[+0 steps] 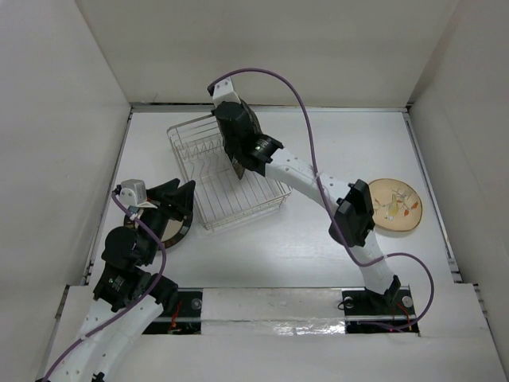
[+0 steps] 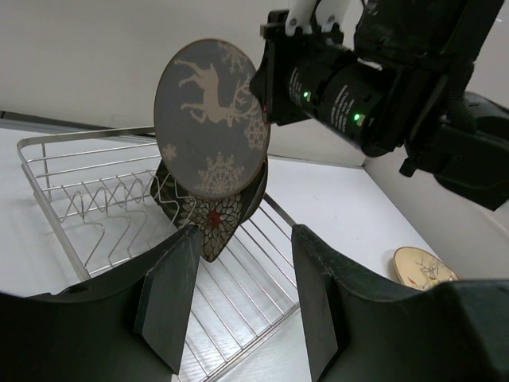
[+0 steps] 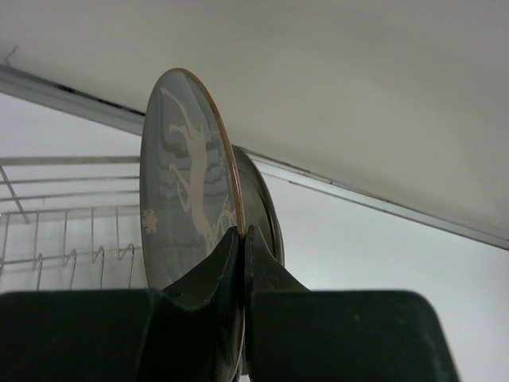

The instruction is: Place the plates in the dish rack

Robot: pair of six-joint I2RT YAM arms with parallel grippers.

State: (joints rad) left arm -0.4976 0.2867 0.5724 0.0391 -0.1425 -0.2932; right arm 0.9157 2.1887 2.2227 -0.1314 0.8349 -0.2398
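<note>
The rack [image 1: 231,203] sits left of centre on the table. From above, the grey plate [image 2: 211,119] shows only edge-on over it. The left wrist view shows its reindeer face, upright above the wires. Just behind it stands a dark plate [image 2: 213,227] with white flowers. The tan plate [image 1: 395,205] lies well apart on the right, and a rimmed plate [image 1: 176,229] lies under the left arm. The right gripper [image 3: 242,255] pinches the grey plate's rim, as its own camera shows. The left gripper [image 2: 246,233] is spread partway, holding nothing.
</note>
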